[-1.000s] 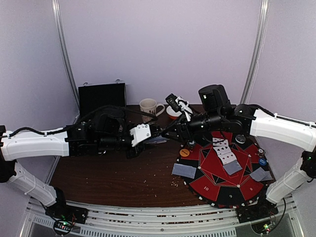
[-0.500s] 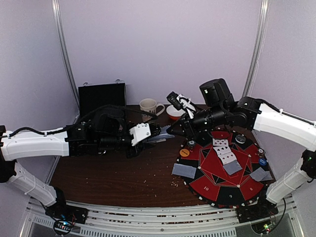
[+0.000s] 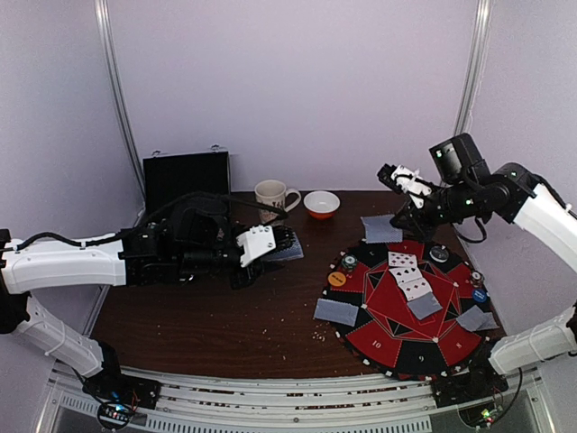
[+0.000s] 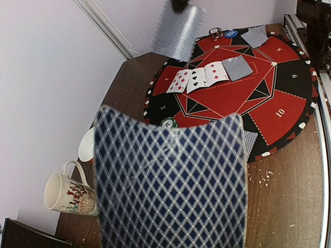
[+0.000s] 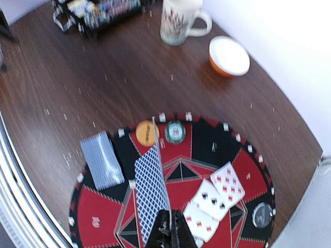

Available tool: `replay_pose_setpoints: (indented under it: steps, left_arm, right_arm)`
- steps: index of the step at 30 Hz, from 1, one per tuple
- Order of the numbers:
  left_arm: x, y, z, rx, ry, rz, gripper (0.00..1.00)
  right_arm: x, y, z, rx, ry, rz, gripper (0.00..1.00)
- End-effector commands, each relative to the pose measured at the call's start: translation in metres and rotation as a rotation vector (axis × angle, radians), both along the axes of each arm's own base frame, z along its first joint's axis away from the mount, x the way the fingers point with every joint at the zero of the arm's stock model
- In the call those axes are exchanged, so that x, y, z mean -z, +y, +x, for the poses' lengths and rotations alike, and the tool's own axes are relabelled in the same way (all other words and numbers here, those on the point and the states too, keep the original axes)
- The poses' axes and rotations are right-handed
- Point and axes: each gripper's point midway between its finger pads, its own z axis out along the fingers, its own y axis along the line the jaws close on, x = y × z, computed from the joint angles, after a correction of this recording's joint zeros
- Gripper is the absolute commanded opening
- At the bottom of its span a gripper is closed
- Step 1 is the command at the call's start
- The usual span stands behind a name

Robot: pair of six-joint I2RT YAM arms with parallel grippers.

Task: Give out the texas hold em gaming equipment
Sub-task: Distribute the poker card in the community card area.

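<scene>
1. Dealt — three face-up cards (image 3: 407, 273), chips (image 3: 336, 280) and face-down hands (image 3: 337, 311) lie on the poker mat (image 3: 397, 338);
2. Pending — right end effector (image 5: 169, 230) pinches one card (image 5: 151, 199) above it; left end effector (image 3: 275, 245) clutches the deck (image 4: 170, 181).

Left pincer (image 3: 287, 245) closed, arm outstretched, right pincer (image 3: 401, 213) pinched, raised

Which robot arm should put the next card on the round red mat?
Right. The right gripper holds one card near the mat; the left gripper holds the deck farther away.
</scene>
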Motion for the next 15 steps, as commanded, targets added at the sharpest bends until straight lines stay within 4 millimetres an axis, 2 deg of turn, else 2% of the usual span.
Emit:
replay_pose_setpoints:
  steps: [1, 3, 5, 8, 11, 15]
  left_arm:
    - [-0.022, -0.005, 0.000, 0.009, -0.044, -0.063, 0.32]
    - [-0.022, -0.005, 0.000, 0.009, -0.046, -0.062, 0.32]
    - [-0.021, -0.005, 0.000, 0.010, -0.044, -0.061, 0.32]
    - [-0.022, -0.005, 0.000, 0.009, -0.045, -0.061, 0.32]
    - [-0.022, -0.005, 0.000, 0.009, -0.045, -0.060, 0.32]
    - [-0.022, -0.005, 0.000, 0.009, -0.043, -0.060, 0.32]
  right_arm:
    - [0.115, -0.091, -0.044, 0.063, 0.321, -0.563, 0.00]
    - [0.147, -0.113, -0.060, 0.089, 0.441, -0.662, 0.00]
    - [0.164, -0.116, -0.069, 0.069, 0.486, -0.676, 0.00]
    - [0.173, -0.107, -0.072, 0.059, 0.513, -0.598, 0.00]
    - [0.189, -0.102, -0.083, 0.041, 0.587, -0.563, 0.00]
    - [0.206, -0.112, -0.093, 0.059, 0.632, -0.602, 0.00]
